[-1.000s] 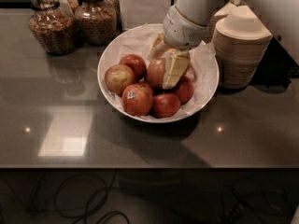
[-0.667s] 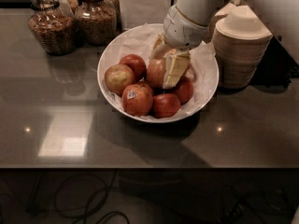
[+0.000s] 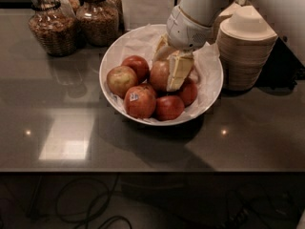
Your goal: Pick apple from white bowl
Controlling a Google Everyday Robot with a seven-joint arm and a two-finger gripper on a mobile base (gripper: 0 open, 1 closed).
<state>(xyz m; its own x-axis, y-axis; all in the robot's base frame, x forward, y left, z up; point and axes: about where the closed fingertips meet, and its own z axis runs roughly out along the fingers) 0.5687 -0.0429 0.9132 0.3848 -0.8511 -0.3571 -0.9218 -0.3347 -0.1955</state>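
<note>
The tool [image 3: 166, 72] reaches down into the white bowl [image 3: 110, 56], at centre frame on the dark counter [image 3: 57, 109]. It is set over the apple [image 3: 158, 76], which lies at the bowl's middle among the other fruit. Whether the tool is pinching the apple or merely straddling it, I cannot tell. The apple looks round with no clear long axis, and its stem end is hidden. A stickered red apple [image 3: 139, 101] sits lower left of it. Stacked paper bowls [image 3: 245, 51] stand at right and two glass jars [image 3: 53, 30] at upper left.
</note>
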